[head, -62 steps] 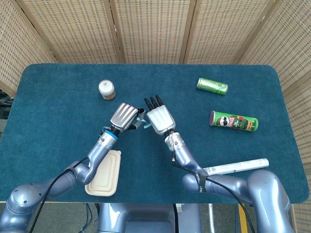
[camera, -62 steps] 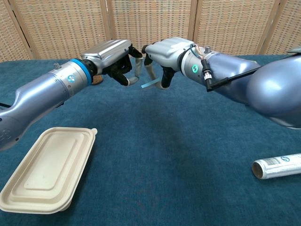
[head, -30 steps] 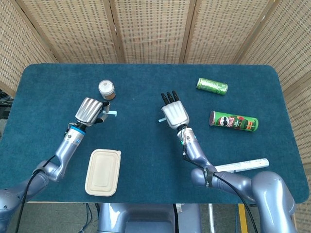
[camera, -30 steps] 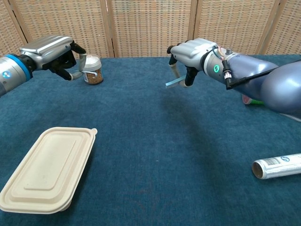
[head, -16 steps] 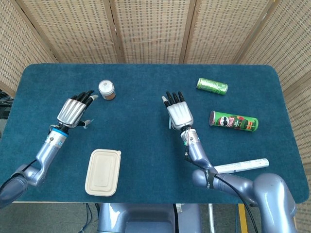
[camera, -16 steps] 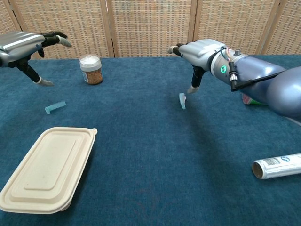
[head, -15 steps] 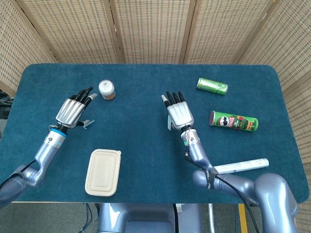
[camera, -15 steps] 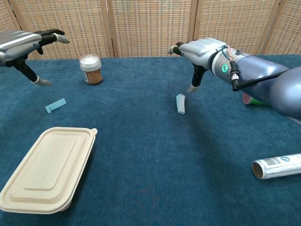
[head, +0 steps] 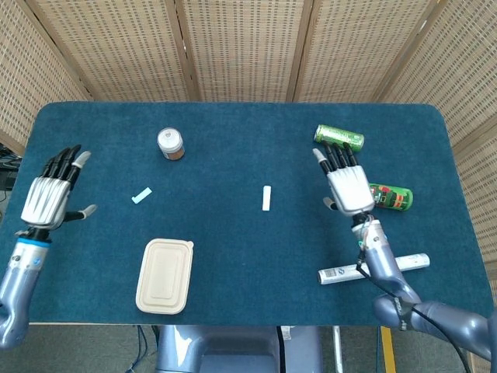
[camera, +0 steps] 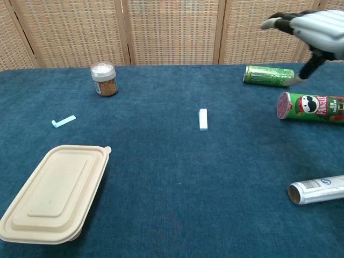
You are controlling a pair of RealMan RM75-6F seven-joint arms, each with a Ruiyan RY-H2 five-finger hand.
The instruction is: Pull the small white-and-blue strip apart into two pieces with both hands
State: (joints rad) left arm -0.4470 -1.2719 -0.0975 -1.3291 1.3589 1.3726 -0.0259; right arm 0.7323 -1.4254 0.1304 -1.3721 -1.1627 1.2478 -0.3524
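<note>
The strip lies in two pieces on the blue cloth. One white piece (head: 266, 197) rests near the table's middle, seen as a small white bar (camera: 203, 119) in the chest view. The other, pale blue piece (head: 141, 196) lies to the left, also visible as a small sliver (camera: 63, 122) in the chest view. My left hand (head: 48, 199) hovers at the far left edge, fingers spread and holding nothing. My right hand (head: 346, 185) is raised over the right side near the cans, fingers spread and empty; the chest view catches it at the top right corner (camera: 312, 27).
A beige lidded container (head: 165, 276) sits at the front left. A spice jar (head: 170, 143) stands at the back left. A green can (head: 338, 137), a green Pringles tube (camera: 310, 107) and a silver roll (head: 373, 267) lie on the right.
Both hands pulled the strip apart, let the pieces drop onto the cloth and drew outward to the table's sides. The pieces now lie still.
</note>
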